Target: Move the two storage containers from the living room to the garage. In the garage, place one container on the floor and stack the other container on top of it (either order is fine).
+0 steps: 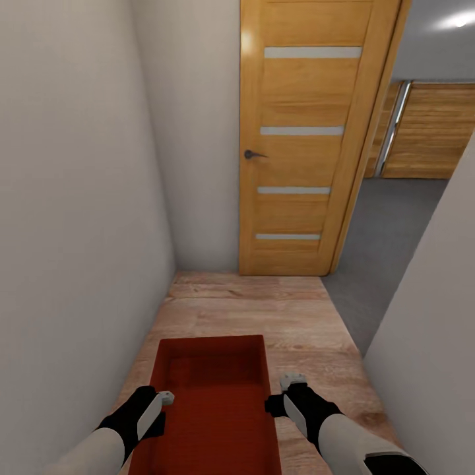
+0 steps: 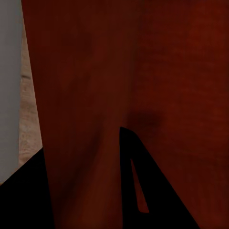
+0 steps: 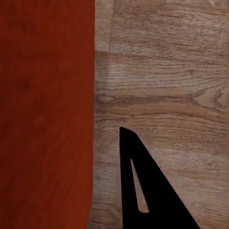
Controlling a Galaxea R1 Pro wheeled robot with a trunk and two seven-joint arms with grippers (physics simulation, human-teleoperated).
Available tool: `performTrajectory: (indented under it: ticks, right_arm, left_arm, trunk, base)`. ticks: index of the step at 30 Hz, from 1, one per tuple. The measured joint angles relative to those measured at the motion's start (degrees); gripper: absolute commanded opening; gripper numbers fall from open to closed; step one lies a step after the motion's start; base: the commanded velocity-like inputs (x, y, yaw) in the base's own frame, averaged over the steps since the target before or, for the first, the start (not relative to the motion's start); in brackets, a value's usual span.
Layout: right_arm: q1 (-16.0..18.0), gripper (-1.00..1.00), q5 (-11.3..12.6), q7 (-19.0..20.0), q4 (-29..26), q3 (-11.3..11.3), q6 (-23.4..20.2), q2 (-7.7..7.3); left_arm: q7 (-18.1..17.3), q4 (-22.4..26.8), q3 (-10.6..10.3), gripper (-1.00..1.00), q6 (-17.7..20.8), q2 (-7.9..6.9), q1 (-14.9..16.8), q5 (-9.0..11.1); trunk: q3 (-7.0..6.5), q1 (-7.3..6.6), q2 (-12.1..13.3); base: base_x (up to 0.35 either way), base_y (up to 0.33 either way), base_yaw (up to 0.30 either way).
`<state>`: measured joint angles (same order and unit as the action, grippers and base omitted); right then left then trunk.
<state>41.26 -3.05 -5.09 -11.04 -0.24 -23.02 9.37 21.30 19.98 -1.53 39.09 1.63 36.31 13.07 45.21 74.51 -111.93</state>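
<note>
While both arms' jaws press its sides, 1 storage container [image 1: 214,402] sits between.

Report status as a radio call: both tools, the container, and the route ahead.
Left tool and right tool pressed against opposite walls of the orange-red lidless rectangular container, carried between them. Narrow white-walled corridor; wooden door swung open, grey concrete floor beyond.

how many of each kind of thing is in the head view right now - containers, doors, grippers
storage container: 1
wooden doors: 2, the near open one and a far one
grippers: 2, left gripper and right gripper
total: 5
</note>
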Motion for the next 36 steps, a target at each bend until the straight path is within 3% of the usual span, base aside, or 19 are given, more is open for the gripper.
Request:
performTrajectory:
  ticks: [36]
  right_arm:
    - [0.0,-1.00,0.0,0.0,0.1,0.1,0.1,0.01]
  left_arm:
    - [0.0,0.0,0.0,-1.00,0.0,0.00,0.0,-0.1]
  trunk:
    - [0.00,0.00,0.0]
  base:
    - [0.342,0.000,0.000]
